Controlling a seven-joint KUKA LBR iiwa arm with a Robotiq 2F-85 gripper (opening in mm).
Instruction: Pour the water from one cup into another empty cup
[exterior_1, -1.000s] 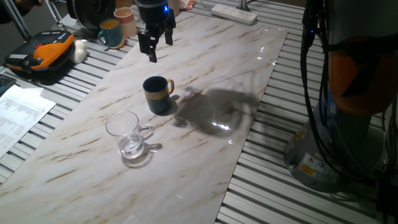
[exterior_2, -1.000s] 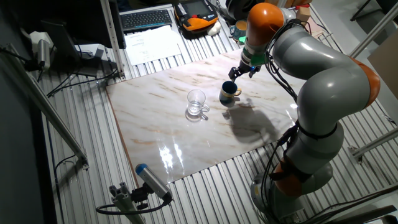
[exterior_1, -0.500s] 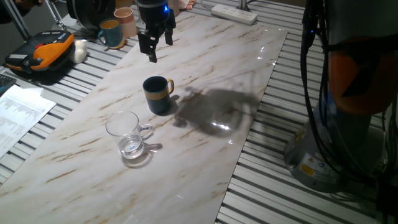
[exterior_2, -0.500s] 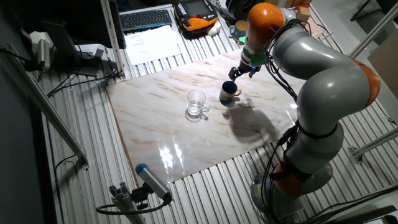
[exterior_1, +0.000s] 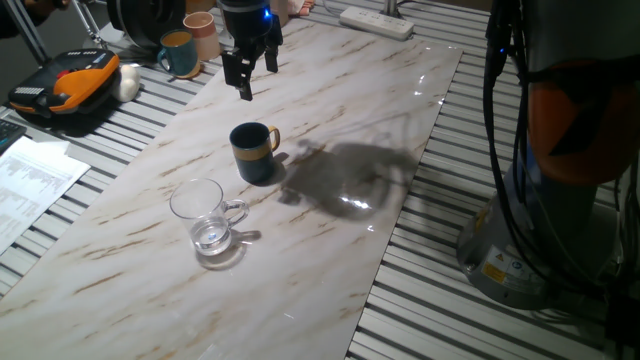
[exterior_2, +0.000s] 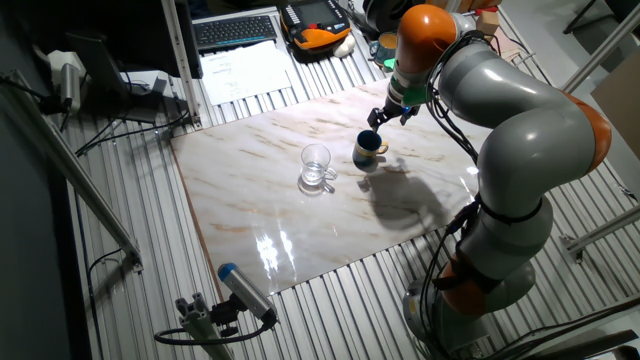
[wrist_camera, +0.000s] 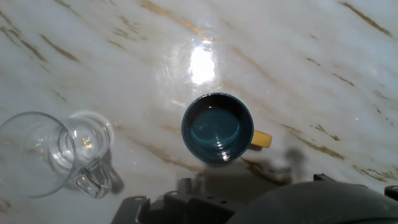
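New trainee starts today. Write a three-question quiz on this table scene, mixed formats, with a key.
1. True or false: the gripper is holding the glass mug.
2. Which cup has a yellow handle? A) the glass mug B) the dark blue mug C) neither
3. Fill in: both mugs stand on the ______ tabletop.

Key:
1. False; the gripper hangs above the table with nothing between its fingers.
2. B
3. marble
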